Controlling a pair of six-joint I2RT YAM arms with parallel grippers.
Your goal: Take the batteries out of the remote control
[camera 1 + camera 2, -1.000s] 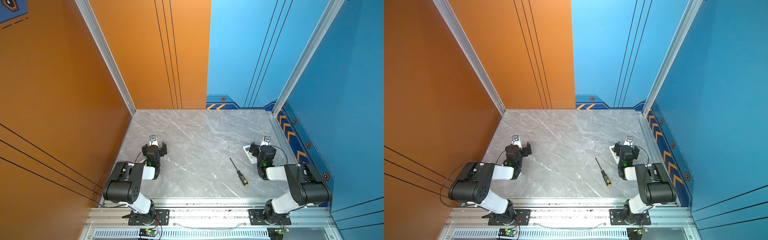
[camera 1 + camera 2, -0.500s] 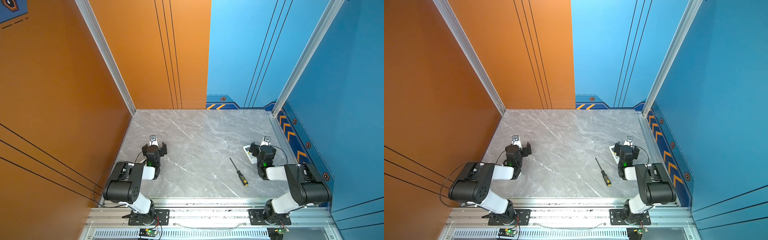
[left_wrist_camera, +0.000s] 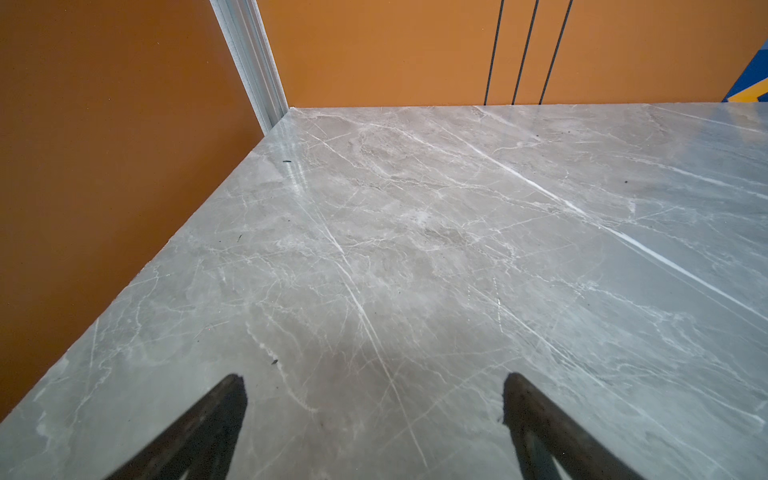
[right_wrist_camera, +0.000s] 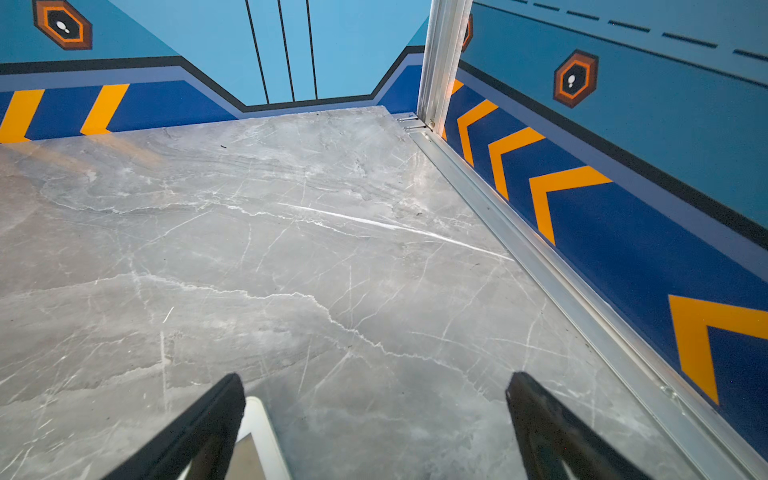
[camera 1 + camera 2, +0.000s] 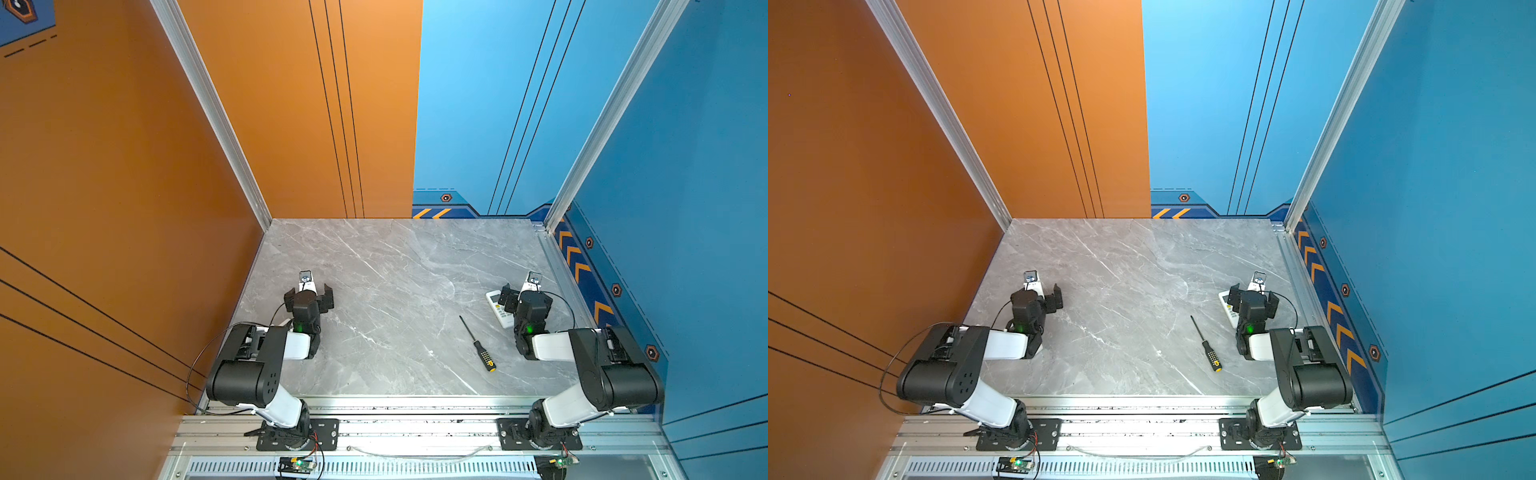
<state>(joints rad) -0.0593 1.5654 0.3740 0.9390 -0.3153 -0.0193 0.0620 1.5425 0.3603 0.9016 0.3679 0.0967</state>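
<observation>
Marble tabletop (image 5: 395, 270): the centre and far half are bare, so passage is free there.

Near right: a screwdriver (image 5: 476, 343) lies flat and slanted, handle toward the near edge, with bare strips on both sides.

Just right of it a white remote control (image 5: 496, 302) lies flat, partly covered by the right gripper (image 4: 376, 378). The jaws are spread wide, one finger above the remote's edge.

Left gripper (image 3: 374, 377) is low over bare slab, jaws spread, nothing between them.

Orange wall (image 5: 124, 208) shuts the left. Blue wall (image 5: 685, 208) and an aluminium rail (image 4: 540, 266) shut the right.
</observation>
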